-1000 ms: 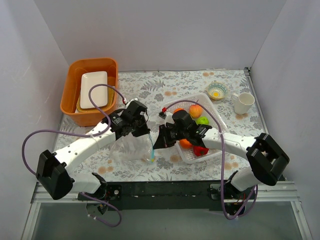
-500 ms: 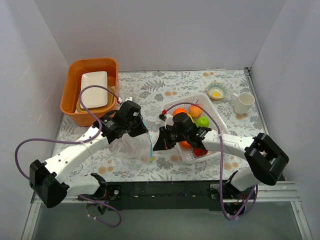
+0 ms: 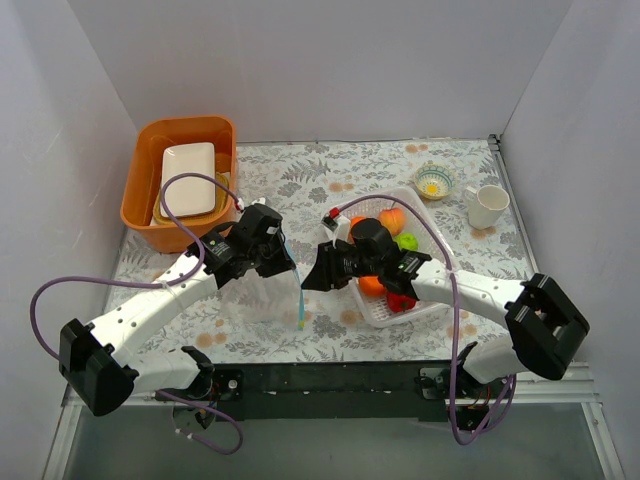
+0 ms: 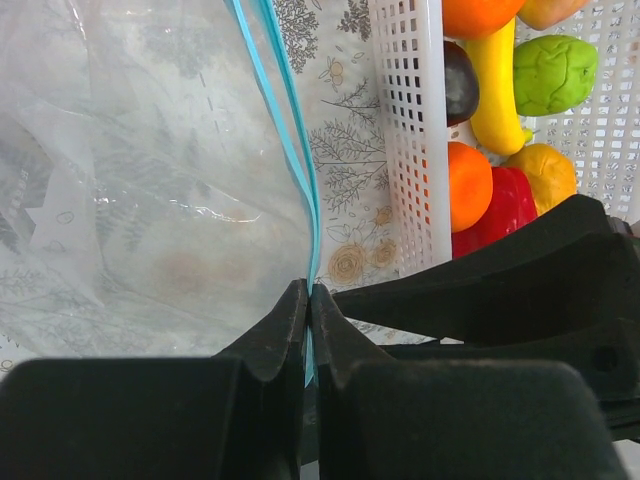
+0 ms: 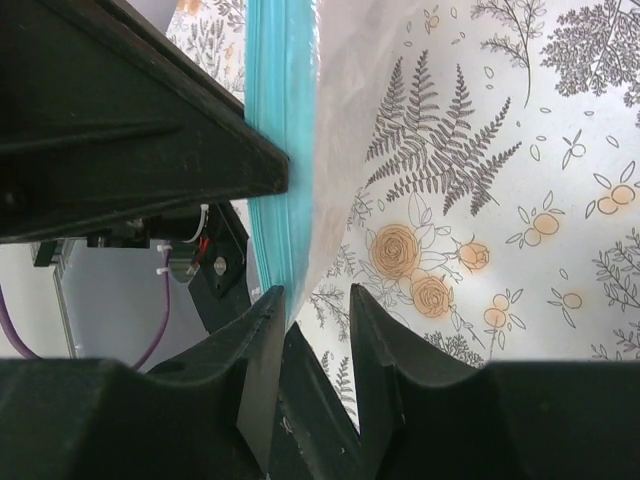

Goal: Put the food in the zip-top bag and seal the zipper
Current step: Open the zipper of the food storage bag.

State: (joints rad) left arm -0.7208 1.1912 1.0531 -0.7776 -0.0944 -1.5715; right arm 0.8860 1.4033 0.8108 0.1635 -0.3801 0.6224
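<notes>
Orange tub (image 3: 135,195): far left on the table, right beside your left arm. A white plate (image 3: 188,178) lies in it.
Left claw (image 4: 308,295): pressed together, pinching the blue strip (image 4: 290,120) of the bag.
Bag (image 4: 150,180): clear and crinkly, between your two arms and left of the basket. No food shows in it.
Right claw (image 5: 315,300): spread a little, right at the blue strip and pinching nothing.
White basket (image 4: 410,150): just right of the bag.
Food: all in the basket. You can see two oranges (image 4: 468,185), a banana (image 4: 495,90), a green ball (image 4: 555,70), a dark purple ball (image 4: 458,80), a red piece (image 4: 510,205) and a yellow piece (image 4: 545,175).
In the way: from above, your right arm lies over the basket and hides some food.
Small bowl (image 3: 433,182): far right, at the back.
White mug (image 3: 487,205): just beside the bowl.
</notes>
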